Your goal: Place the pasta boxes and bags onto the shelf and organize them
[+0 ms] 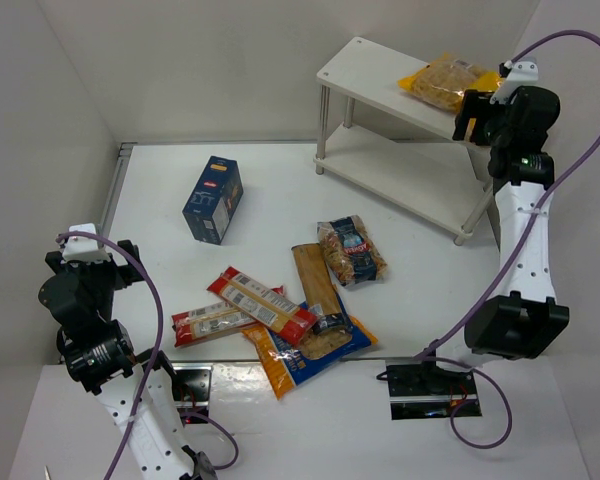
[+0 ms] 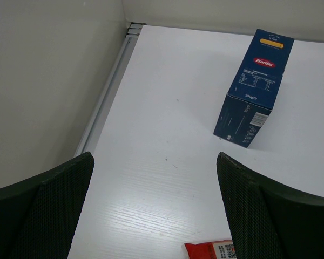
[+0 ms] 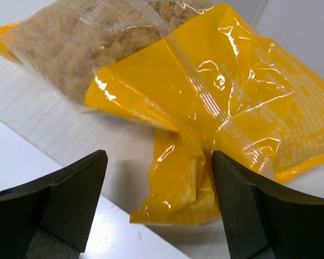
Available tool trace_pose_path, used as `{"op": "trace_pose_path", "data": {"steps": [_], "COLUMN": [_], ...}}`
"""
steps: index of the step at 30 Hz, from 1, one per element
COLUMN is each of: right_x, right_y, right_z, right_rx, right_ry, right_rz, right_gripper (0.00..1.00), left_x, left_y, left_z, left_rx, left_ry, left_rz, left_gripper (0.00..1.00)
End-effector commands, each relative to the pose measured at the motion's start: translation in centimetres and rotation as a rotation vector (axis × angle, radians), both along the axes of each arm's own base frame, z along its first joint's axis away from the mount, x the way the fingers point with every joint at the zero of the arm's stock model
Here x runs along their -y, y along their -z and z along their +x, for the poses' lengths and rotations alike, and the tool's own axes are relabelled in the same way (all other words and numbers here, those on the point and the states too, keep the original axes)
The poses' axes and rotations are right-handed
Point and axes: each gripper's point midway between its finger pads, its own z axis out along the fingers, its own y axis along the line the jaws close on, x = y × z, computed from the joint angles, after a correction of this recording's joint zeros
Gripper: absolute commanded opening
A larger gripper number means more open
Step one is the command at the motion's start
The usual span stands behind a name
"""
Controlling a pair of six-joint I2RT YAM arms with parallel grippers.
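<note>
Nearest in the top view stand the two arm bases, and just beyond them a loose pile lies on the table (image 1: 430, 280): red-and-white spaghetti packs (image 1: 260, 300), an orange-and-blue bag (image 1: 300, 352) and a small clear bag (image 1: 350, 250). The blue carton (image 1: 213, 200) stands alone, further to the left. The shelf (image 1: 365, 70) is at the far right, and the yellow bag (image 1: 442, 82) lies on its upper tier, close to the right end. The right end effector (image 1: 472, 115) is at that bag. The left end effector (image 1: 115, 262) waits raised on the left side.

From the left wrist, its fingers (image 2: 54, 199) are apart with nothing between them. The carton is ahead on the table, well apart from them, and a red corner of one pack shows at the bottom edge.

From the right wrist, the fingers (image 3: 70, 189) are also apart. The crumpled end of the yellow bag lies between them, and I see no clamping on it.

I judge the step in hand to be the setting down of this bag. Next, the right arm should draw back straight, so that it does not pull the bag off the edge. After that the pile and the carton are waiting.
</note>
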Motion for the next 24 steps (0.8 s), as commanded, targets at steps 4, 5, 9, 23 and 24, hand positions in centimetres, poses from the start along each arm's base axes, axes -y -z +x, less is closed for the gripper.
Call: {"op": "trace_pose_path", "data": {"steps": [4, 5, 9, 23, 24], "right_x": [-0.9, -1.2, -3.8, -14.3, -14.6], "right_y": [-0.3, -0.5, -0.5, 11.0, 12.5], "right_z": [-3.7, -4.2, -6.5, -14.8, -15.2], "right_rx": [-0.026, -0.024, -0.043, -0.328, -0.368], "right_ry": [-0.021, -0.035, -0.141, -0.429, -0.445], "right_rz": [-0.008, -0.006, 0.014, -0.024, -0.030], "right_gripper": [0.86, 0.86, 0.87, 0.90, 0.90], "left_x": [0.1, 0.1, 0.3, 0.5, 0.5], "left_y": [-1.3, -1.3, -1.3, -0.9, -0.9], "left_z": [0.0, 0.0, 0.0, 0.2, 0.2], "left_rx": [0.040, 0.040, 0.040, 0.025, 0.025], "left_ry": [0.013, 0.013, 0.022, 0.041, 0.041], "left_rz": [0.045, 0.045, 0.044, 0.040, 0.040], "left_gripper": [1.00, 1.00, 1.00, 1.00, 1.00]}}
